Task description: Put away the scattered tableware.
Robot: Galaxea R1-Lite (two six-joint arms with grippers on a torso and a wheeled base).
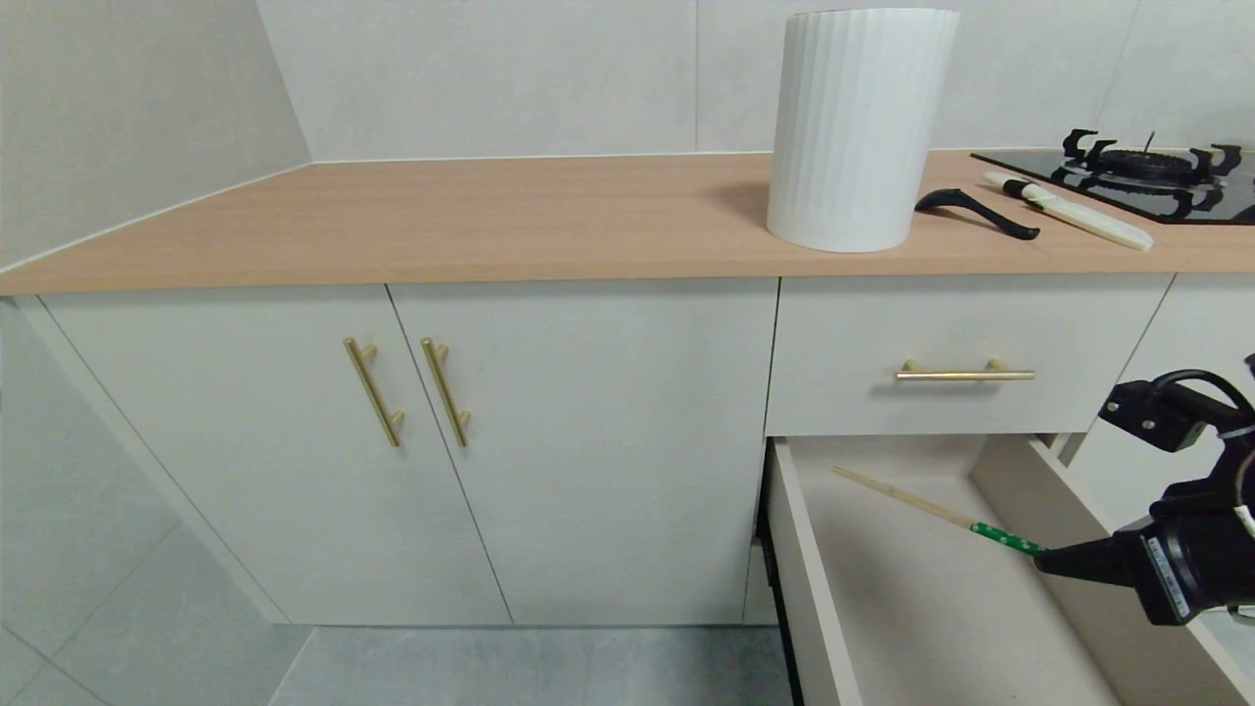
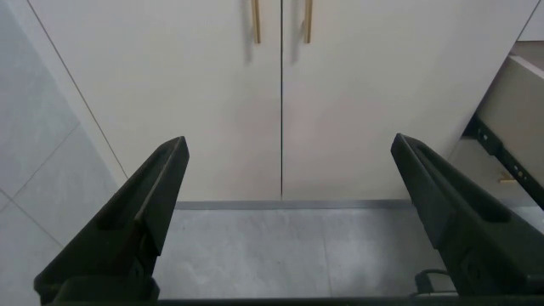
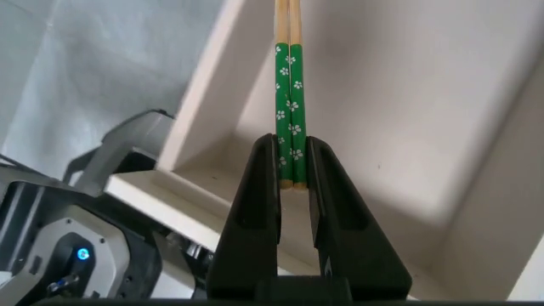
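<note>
1. Chopsticks [image 3: 289, 85]: a pair, their green flowered ends pinched in the right gripper [image 3: 293, 166]. Its fingers are closed tight on them.
2. Long axis runs straight out from the gripper's tips, angled toward the back-left of the open drawer [image 1: 799, 549]. The sticks hang over the drawer floor; I cannot tell if the far tips touch it.
3. Left gripper [image 2: 289, 149]: spread wide, empty, low before the cabinet doors [image 2: 365, 102], well apart from the drawer.
4. Judgement: the release falls to the right arm.
5. On the countertop [image 1: 490, 216]: black utensil [image 1: 976, 211] and knife [image 1: 1069, 224], not yet stowed.
</note>
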